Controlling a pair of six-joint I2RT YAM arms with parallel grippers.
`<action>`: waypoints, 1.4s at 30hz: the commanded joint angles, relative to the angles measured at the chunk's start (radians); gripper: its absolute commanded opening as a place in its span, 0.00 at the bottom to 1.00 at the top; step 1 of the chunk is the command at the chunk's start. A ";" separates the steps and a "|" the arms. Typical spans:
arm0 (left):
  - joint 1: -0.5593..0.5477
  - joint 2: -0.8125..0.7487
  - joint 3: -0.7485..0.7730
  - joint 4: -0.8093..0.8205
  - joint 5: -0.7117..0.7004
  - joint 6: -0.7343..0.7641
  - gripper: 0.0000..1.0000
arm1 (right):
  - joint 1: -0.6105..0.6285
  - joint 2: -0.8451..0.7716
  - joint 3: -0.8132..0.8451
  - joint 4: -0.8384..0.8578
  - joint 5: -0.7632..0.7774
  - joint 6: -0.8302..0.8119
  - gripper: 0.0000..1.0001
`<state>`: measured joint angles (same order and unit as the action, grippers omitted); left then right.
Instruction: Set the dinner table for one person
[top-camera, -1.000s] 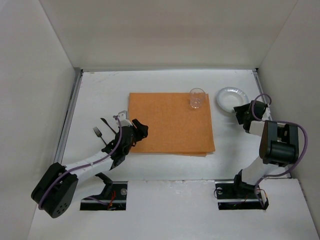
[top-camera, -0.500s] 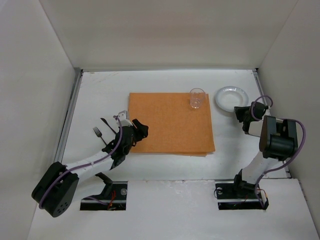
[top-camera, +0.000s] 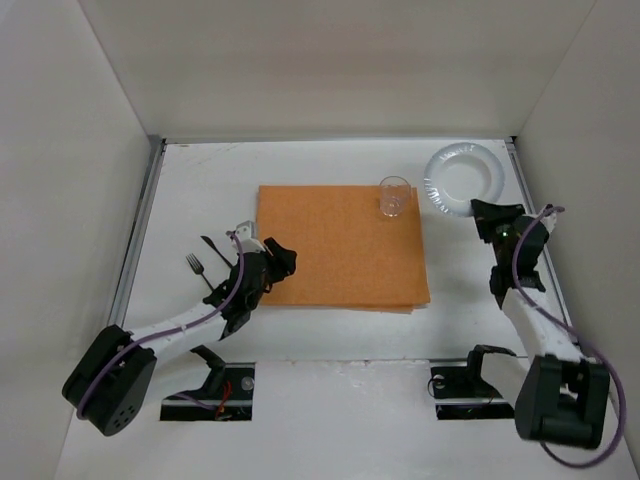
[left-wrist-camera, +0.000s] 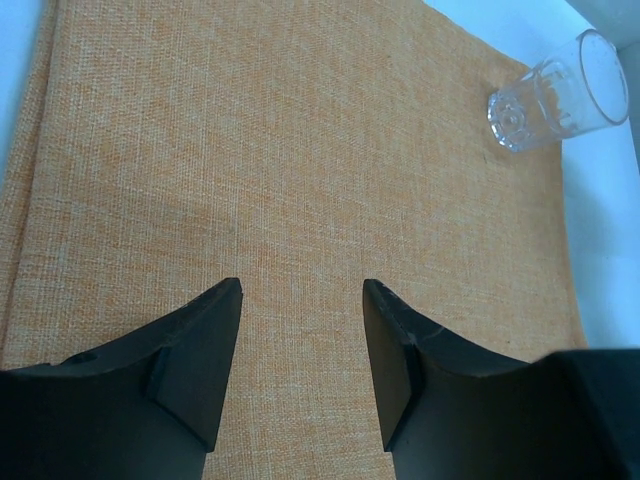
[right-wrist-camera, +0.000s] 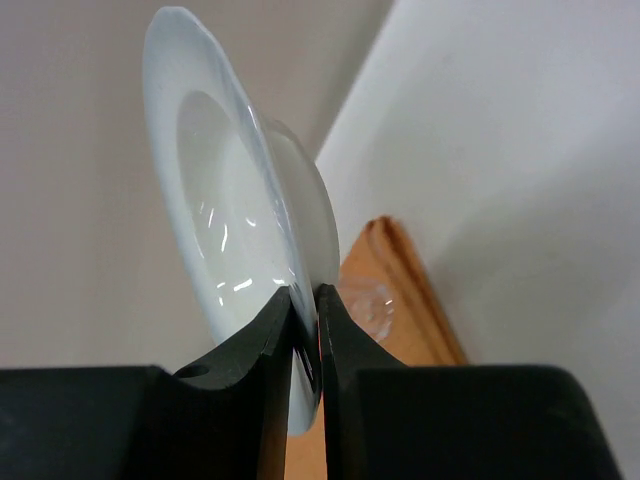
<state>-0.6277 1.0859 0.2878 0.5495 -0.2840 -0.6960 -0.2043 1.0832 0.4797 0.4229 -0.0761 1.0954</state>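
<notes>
On the white dinner table (top-camera: 300, 170) lies an orange cloth mat (top-camera: 340, 245) (left-wrist-camera: 300, 150), with a clear glass (top-camera: 394, 197) (left-wrist-camera: 555, 90) on its far right corner. A white plate (top-camera: 462, 180) (right-wrist-camera: 230, 190) hangs tilted above the table's far right. My right gripper (top-camera: 482, 210) (right-wrist-camera: 305, 295) is shut on the plate's near rim. My left gripper (top-camera: 288, 262) (left-wrist-camera: 302, 290) stands open over the mat's left part with nothing between its fingers. A fork (top-camera: 197, 266) and a knife (top-camera: 212, 245) lie left of the mat.
Metal rails (top-camera: 143, 220) run along the table's left and right edges, and white walls close in three sides. Behind the plate the right wrist view shows the glass (right-wrist-camera: 372, 300) and the mat's edge (right-wrist-camera: 415, 310).
My right gripper has shut on the plate's rim and lifted it, tilting it up and toward the far right corner. The right arm has stretched out. The left arm has stayed put.
</notes>
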 joint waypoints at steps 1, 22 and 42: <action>0.007 -0.046 -0.019 0.050 -0.021 0.004 0.47 | 0.128 -0.198 0.002 -0.059 -0.036 -0.049 0.08; 0.087 -0.215 -0.072 -0.028 -0.107 0.018 0.46 | 0.736 0.315 0.195 0.120 0.019 -0.002 0.09; 0.088 -0.195 -0.065 -0.034 -0.104 0.007 0.46 | 0.780 0.517 0.197 0.235 -0.034 0.109 0.10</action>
<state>-0.5419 0.8909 0.2222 0.4927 -0.3744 -0.6888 0.5694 1.6081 0.6224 0.4862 -0.0837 1.1606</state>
